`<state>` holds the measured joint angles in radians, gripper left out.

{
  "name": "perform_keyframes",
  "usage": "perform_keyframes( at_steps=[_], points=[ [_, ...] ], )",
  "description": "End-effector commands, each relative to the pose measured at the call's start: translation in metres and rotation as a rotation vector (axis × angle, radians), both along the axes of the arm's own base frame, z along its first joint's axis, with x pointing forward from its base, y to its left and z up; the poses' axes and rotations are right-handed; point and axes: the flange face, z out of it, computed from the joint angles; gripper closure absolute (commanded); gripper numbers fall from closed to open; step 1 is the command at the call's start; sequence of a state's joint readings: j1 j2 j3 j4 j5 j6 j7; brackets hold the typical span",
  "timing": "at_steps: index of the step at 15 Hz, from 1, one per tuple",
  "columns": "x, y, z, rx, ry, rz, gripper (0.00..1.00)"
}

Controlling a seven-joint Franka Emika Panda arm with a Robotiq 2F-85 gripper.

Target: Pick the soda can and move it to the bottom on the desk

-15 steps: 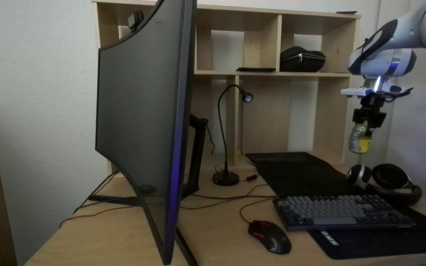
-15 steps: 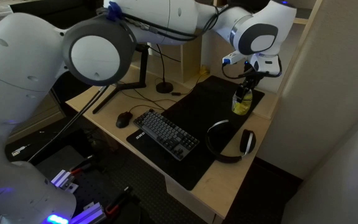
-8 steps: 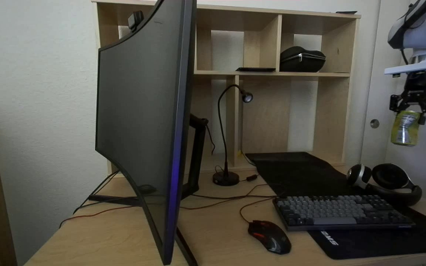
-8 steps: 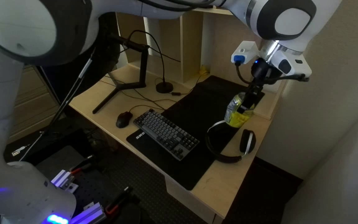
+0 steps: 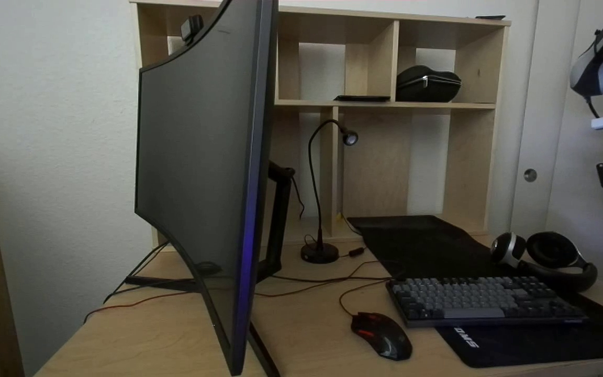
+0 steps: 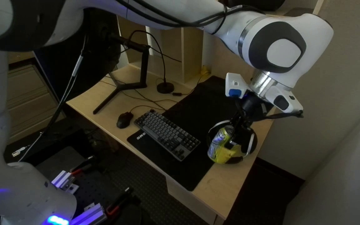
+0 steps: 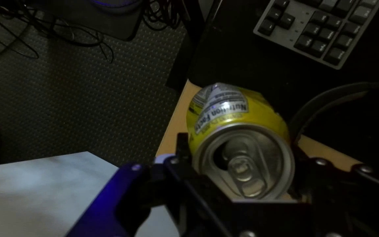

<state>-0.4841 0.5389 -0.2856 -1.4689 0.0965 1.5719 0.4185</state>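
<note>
In an exterior view, the soda can [image 6: 220, 146] has moved, since half a second ago, toward the corner of the desk [image 6: 222, 184] where the long edge near the keyboard [image 6: 167, 134] meets the short edge; now it hides part of the headphones [image 6: 247, 144]. Its long axis looks inclined here, top to upper right and base to lower left; the true tilt I cannot tell. The keyboard and the mouse [image 6: 124, 120] have kept their places.

In the wrist view, the gripper [image 7: 239, 146] holds the can, one finger at each side. Only this view shows the opened top with its pull tab, facing the camera, and the words "Nutrition Facts"; the base points away.

In an exterior view, the monitor [image 5: 197, 157] shows its dark screen. The right border now cuts the can, which was whole before; its visible side runs nearly vertical, higher than the desk.
</note>
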Motion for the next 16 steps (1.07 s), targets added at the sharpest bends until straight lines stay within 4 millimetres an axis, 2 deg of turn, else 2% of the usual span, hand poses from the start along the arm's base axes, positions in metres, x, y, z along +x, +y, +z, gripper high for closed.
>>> perform_keyframes(
  at_steps=[1, 2, 3, 7, 12, 16],
  points=[
    [0.001, -0.001, 0.001, -0.001, 0.001, 0.0, 0.35],
    [0.001, 0.0, 0.001, -0.002, 0.002, 0.001, 0.6],
    [0.006, 0.003, -0.017, -0.029, 0.011, -0.024, 0.6],
    [-0.005, 0.011, -0.054, -0.119, -0.014, -0.019, 0.6],
    [-0.036, 0.025, -0.102, -0.165, -0.076, -0.04, 0.6],
    [-0.069, 0.031, -0.125, -0.14, -0.133, -0.118, 0.6]
  ],
)
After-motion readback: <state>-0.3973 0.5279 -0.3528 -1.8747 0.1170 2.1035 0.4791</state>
